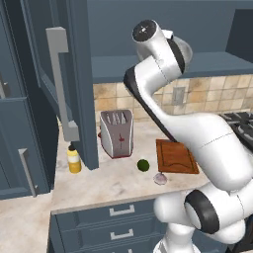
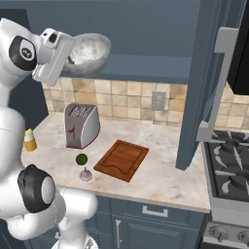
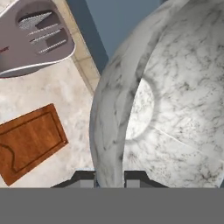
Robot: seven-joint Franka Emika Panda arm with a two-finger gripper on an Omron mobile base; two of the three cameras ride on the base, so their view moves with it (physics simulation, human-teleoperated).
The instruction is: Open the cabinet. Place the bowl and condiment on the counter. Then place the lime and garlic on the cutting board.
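My gripper [image 3: 109, 178] is shut on the rim of the marble bowl [image 3: 175, 109], which hangs tilted on its side high above the counter [image 2: 165, 170]. From the right, the bowl [image 2: 90, 51] sits just beyond the gripper [image 2: 68, 54], near the underside of the open cabinet [image 1: 64, 74]. From the left, the arm hides most of the bowl [image 1: 184, 49]. The yellow condiment [image 1: 74, 160] stands on the counter by the open door. The lime [image 1: 143, 164] and the garlic [image 1: 160, 178] lie on the counter beside the cutting board [image 1: 175, 155], not on it.
A grey toaster [image 2: 81, 125] stands against the tiled wall, left of the board. The open cabinet door [image 2: 204, 82] hangs out over the counter's right part. A gas stove [image 2: 228, 160] borders the counter on the right. Drawers [image 1: 121, 225] run below the front edge.
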